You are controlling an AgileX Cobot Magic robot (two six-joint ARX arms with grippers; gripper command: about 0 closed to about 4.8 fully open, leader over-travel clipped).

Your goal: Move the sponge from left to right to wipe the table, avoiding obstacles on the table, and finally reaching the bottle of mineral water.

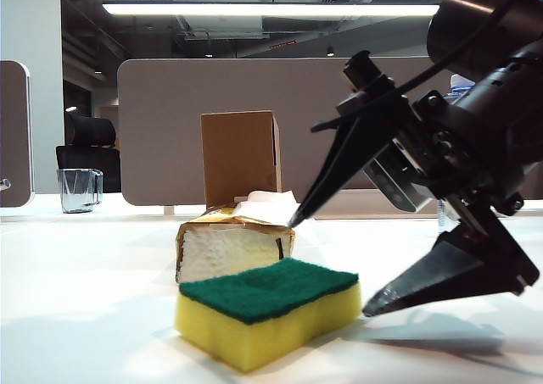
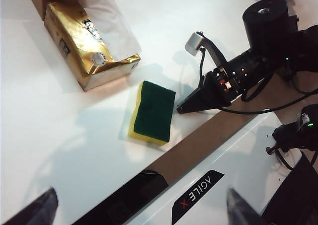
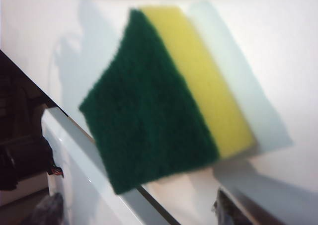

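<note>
The sponge, yellow foam with a dark green top, lies flat on the white table in front of the gold tissue pack and the brown cardboard box. My right gripper stands open just right of the sponge, one finger high and one low, with nothing between them. Its wrist view shows the sponge close ahead of the open right gripper. My left gripper hangs open high above the sponge and the tissue pack. I cannot make out the bottle of mineral water; the right arm fills that side.
A clear glass mug stands far back on the left. Near the sponge the table ends at a brown edge, with the white robot base beyond. Grey partitions close the back.
</note>
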